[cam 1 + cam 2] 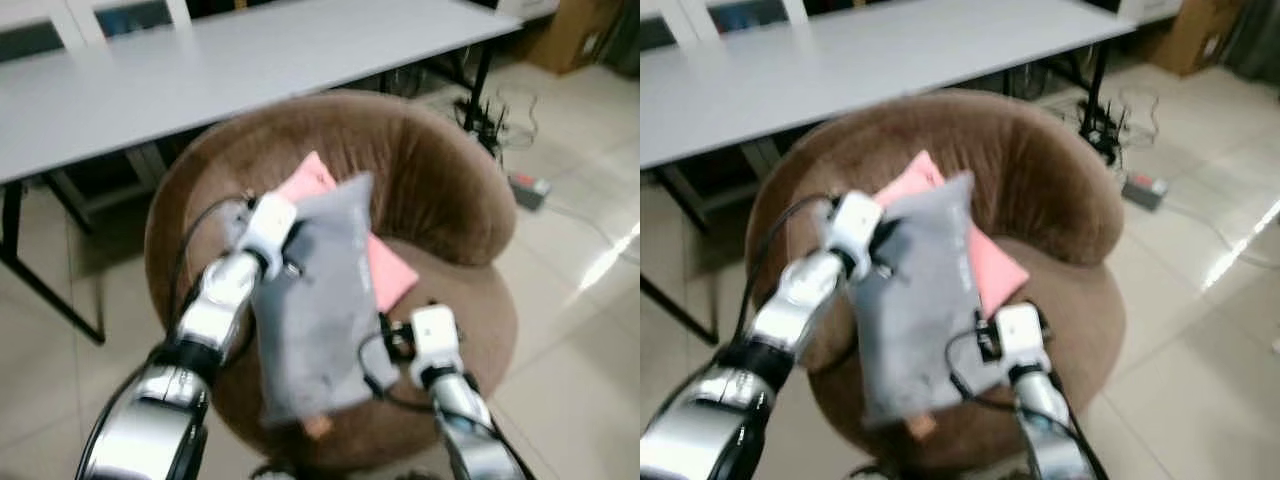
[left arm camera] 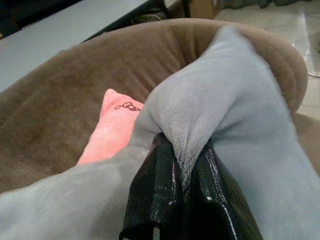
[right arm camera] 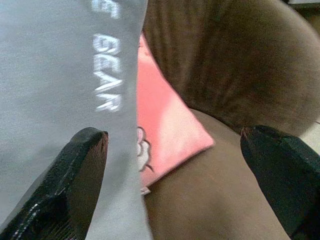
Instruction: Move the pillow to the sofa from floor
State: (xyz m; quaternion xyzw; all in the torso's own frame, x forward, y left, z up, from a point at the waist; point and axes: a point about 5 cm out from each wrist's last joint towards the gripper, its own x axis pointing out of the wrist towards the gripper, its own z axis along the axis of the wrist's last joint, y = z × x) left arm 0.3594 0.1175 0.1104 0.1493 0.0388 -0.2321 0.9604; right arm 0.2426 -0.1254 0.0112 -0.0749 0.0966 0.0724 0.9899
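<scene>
Brown sofa (image 1: pixel 440 190): left hand (image 2: pixel 182 200) grasping grey pillow (image 1: pixel 320 300); right hand (image 3: pixel 172 175) released.

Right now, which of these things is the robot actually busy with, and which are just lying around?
In the job:
- grey pillow, pinched by the left gripper
- brown sofa, where it is going
- right gripper, open beside the pillow

Just lying about:
- pink pillow, already on the sofa
- white table
- power strip on the floor
- cardboard box
</scene>
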